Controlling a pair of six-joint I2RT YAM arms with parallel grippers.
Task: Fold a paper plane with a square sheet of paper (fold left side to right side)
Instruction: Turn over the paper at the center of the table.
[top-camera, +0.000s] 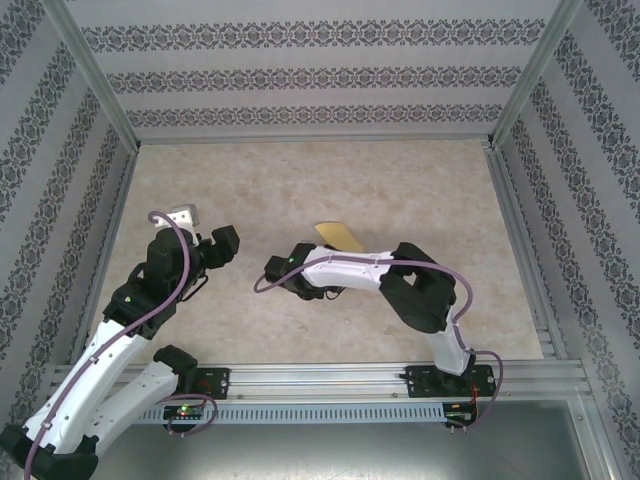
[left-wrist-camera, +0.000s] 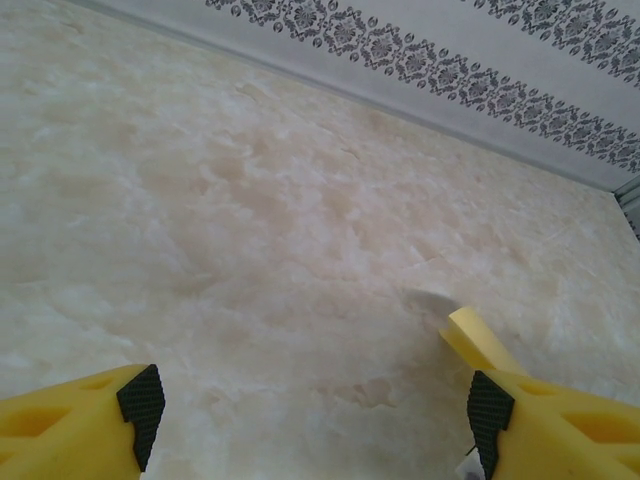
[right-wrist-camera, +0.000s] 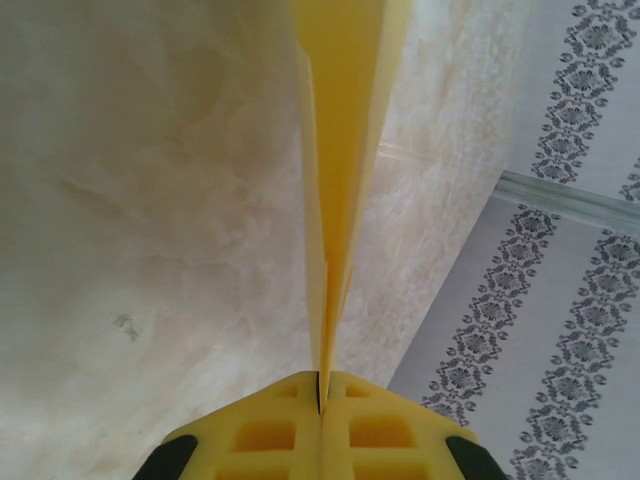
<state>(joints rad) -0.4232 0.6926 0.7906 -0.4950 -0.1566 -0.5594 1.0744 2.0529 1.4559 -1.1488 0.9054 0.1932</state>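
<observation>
The yellow paper (right-wrist-camera: 345, 150) is folded into a narrow, layered paper plane shape that runs straight away from my right gripper (right-wrist-camera: 322, 385). That gripper is shut on its near edge and holds it above the table. From above, one end of the paper (top-camera: 337, 235) sticks out past the right arm's wrist near the table's middle. My left gripper (left-wrist-camera: 310, 410) is open with nothing between its fingers (left-wrist-camera: 140, 400). It hovers over bare table at the left. A tip of the yellow paper (left-wrist-camera: 478, 338) shows just beyond its right finger, apart from it.
The marbled beige table (top-camera: 420, 190) is fenced by patterned walls and metal rails (top-camera: 515, 230) on the left, right and far sides. The left arm (top-camera: 160, 280) and the right arm (top-camera: 420, 290) reach in from the near edge.
</observation>
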